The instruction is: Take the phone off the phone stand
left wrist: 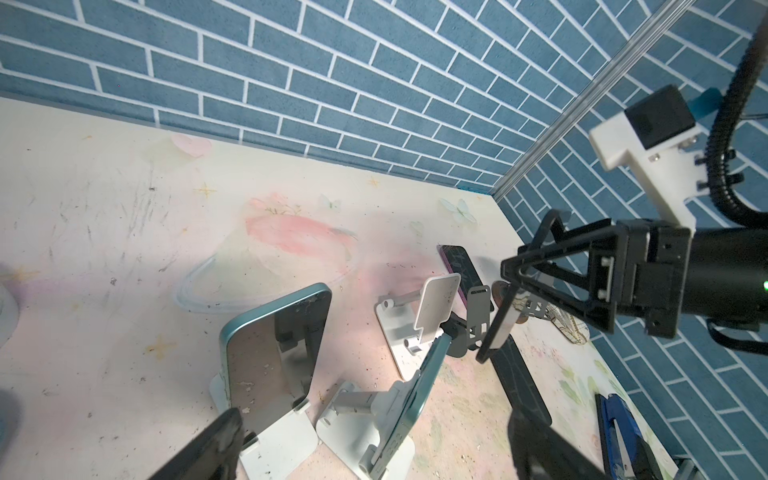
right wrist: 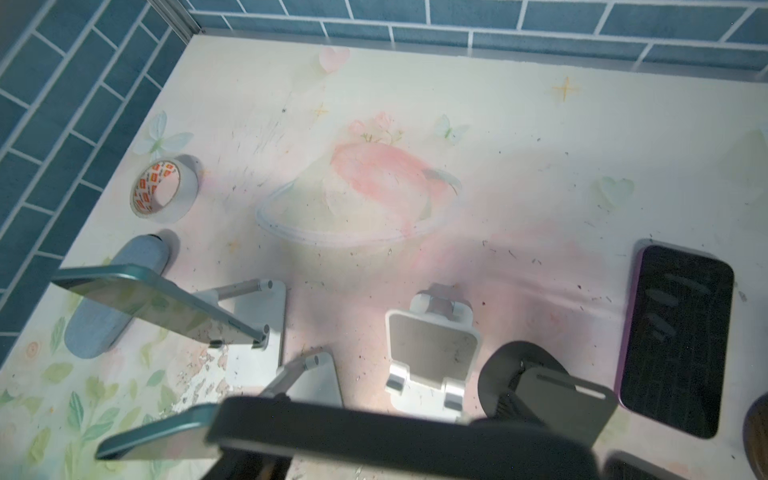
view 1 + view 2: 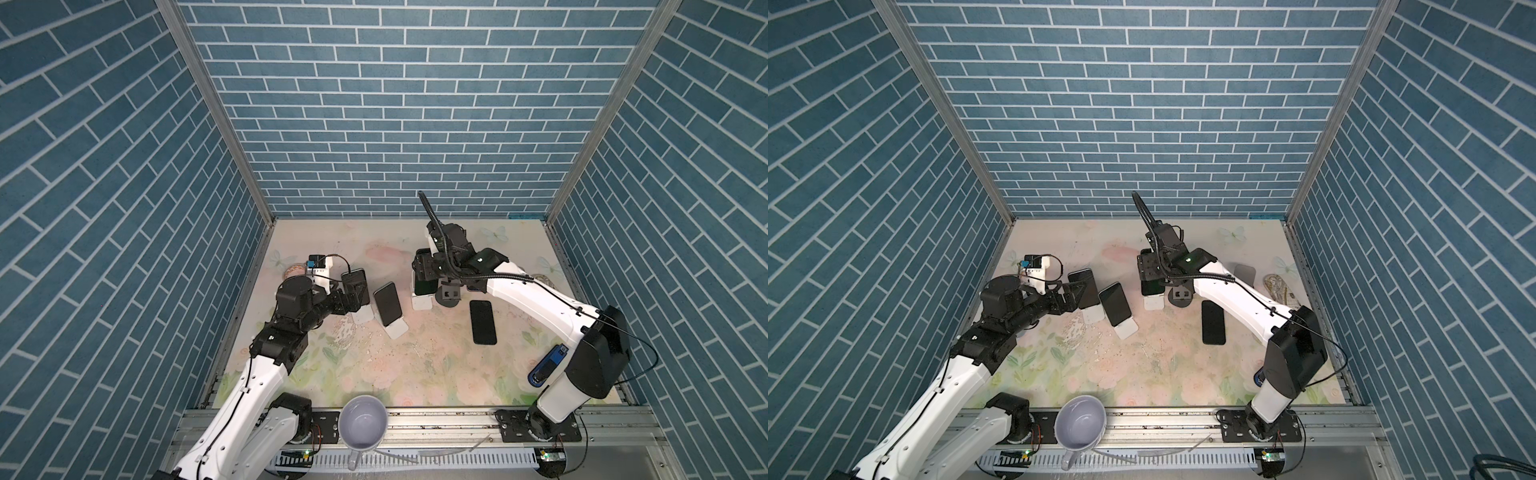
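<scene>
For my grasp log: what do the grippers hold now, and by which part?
The right gripper holds a phone by its long side edges. The left gripper is open and holds nothing.

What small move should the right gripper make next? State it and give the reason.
The right gripper is shut on the dark slim phone, which hangs tilted, clear of the empty white folding stand, so the lift looks done. Probably best: carry the phone sideways and lower it flat onto a bare patch of the floral mat.
</scene>
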### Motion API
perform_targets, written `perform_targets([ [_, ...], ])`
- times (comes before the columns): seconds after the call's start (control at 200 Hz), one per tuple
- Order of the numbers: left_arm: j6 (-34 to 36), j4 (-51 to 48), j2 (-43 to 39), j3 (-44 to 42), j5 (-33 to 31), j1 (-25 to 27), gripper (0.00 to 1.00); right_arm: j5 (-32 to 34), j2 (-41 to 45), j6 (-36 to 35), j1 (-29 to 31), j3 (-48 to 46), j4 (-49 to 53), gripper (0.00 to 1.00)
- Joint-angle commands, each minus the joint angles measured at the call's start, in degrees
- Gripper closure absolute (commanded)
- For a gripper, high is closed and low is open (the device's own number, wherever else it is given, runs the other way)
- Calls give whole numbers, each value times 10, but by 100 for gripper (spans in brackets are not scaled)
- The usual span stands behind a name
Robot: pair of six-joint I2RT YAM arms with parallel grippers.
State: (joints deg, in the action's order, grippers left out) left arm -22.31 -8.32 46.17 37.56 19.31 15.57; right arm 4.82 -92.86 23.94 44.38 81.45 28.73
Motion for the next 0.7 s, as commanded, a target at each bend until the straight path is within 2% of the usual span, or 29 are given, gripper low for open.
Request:
perform_targets([
  [0.0, -2, -4, -9, 4, 0, 2, 0, -30, 33, -7, 4, -43, 25, 56],
  [0.29, -19, 12, -7, 3, 6, 2, 0, -89, 85, 11, 4, -147, 50, 56],
  [0.695, -31, 26, 4, 11, 17, 2, 0, -78, 90, 39, 4, -231, 52, 56],
])
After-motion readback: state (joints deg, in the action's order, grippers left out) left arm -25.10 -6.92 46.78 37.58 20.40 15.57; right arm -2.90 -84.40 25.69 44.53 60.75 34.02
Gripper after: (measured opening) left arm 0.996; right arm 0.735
